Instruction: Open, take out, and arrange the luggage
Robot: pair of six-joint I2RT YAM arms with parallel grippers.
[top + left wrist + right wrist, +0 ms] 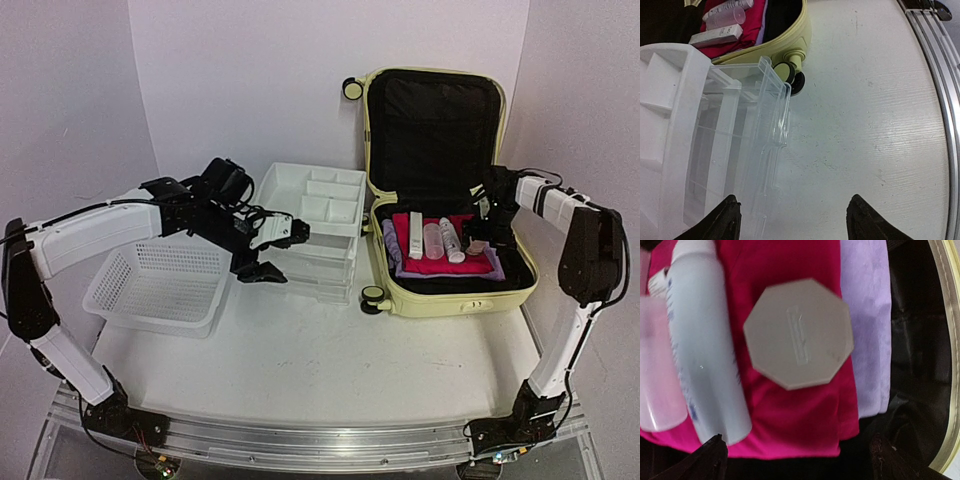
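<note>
right pincer (800,460), its black tips spread wide and empty, hung over an octagonal beige compact (799,334) that lay on a magenta cloth (805,415) just beside a white bottle (705,340). closing there could have snagged the cloth or nudged the bottle, and the flat compact looked apt to slip. the luggage (450,298) lay open at the right of the surface (300,370), lid upright, with this pincer inside its lower half. the left pincer (795,220), also released and empty, hovered well apart from it, by the clear drawer unit (715,150).
</note>
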